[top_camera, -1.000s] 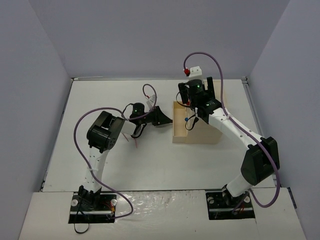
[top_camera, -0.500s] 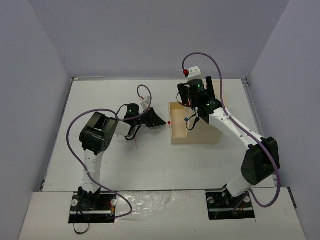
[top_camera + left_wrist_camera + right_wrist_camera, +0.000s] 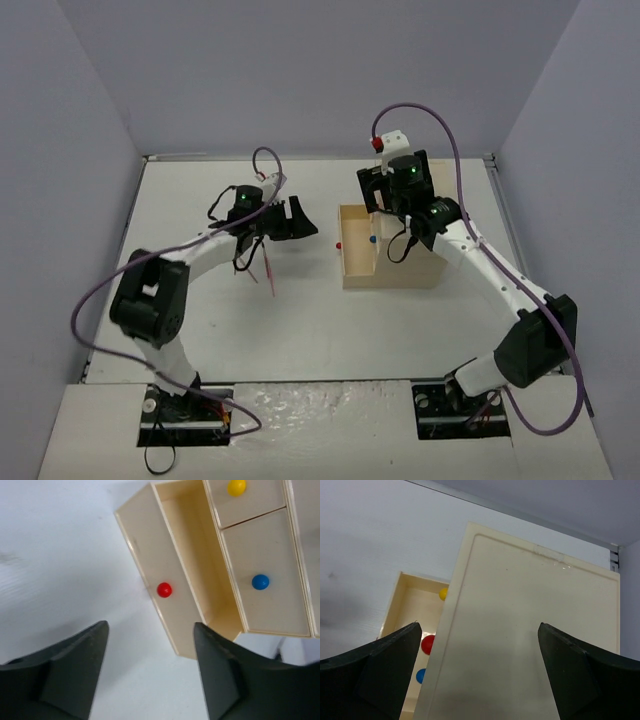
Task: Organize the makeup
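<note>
Your left end effector has just let go of the red knob. A moment ago it was shut at the front of the box; now its fingers stand apart with nothing between them, and it has backed off toward the upper left of the overhead frame. The drawer came out with that pull and now juts from the box's left face, toward the middle of the frame. I judge the opening step done, so you have somewhere to put things.

Your right end effector hangs spread wide over the box top, gripping nothing. It has barely moved.

In the left wrist view the open drawer shows only bare floor, with nothing in it. The drawers with the blue knob and yellow knob sit shut, so you cannot tell what they hold.

Of the makeup, you can see only two thin pink pencils. They lie on the tabletop left of centre in the overhead frame, just below the left arm and well apart from the drawer. No other makeup shows, so sorting has not started.
</note>
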`<state>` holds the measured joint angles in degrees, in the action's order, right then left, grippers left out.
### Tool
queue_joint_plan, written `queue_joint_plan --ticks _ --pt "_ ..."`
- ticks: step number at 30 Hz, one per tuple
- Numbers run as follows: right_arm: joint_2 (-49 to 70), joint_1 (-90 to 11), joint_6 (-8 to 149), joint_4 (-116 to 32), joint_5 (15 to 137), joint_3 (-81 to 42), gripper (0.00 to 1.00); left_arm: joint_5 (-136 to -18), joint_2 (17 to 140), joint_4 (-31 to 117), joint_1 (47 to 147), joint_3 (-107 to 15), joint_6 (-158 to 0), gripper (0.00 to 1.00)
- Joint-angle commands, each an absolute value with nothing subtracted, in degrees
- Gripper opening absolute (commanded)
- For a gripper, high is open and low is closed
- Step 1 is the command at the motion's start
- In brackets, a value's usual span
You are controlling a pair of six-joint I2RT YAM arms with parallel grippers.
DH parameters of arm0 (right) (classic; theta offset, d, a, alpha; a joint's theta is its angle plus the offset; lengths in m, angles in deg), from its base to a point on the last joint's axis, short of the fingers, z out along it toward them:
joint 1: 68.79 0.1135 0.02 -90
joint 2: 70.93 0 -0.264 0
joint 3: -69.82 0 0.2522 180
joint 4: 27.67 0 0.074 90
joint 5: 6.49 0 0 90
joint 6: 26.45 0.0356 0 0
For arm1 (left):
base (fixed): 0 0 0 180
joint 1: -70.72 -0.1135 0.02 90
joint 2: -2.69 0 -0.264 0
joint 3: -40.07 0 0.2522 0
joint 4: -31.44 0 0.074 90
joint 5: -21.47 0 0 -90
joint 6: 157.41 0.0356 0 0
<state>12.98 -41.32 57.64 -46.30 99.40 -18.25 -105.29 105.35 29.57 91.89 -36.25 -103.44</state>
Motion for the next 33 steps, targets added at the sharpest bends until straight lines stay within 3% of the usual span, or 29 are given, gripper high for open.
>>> queue_joint_plan --ticks 1,6,13,24,33 --pt "6.7 -40.3 59.0 -47.1 91.1 -24.7 1.00 -83.0 88.1 56.5 91.5 -43.7 -91.2 0.76" --pt "5.7 -36.0 62.9 -47.5 87.2 -25.1 0.99 -67.4 77.4 71.3 90.0 -45.0 -87.8 0.90" --pt "10.8 -26.2 69.5 -46.6 89.8 -22.1 0.98 -61.3 69.1 80.3 85.8 -43.4 -85.5 0.91" --pt "31.0 -10.7 79.2 -36.0 92.9 -18.3 0.75 -56.7 57.7 75.2 81.4 -32.5 -82.6 0.91" --pt "42.1 -8.5 81.8 -31.7 95.1 -20.7 0.50 -57.5 55.9 74.3 81.1 -29.8 -82.4 0.91"
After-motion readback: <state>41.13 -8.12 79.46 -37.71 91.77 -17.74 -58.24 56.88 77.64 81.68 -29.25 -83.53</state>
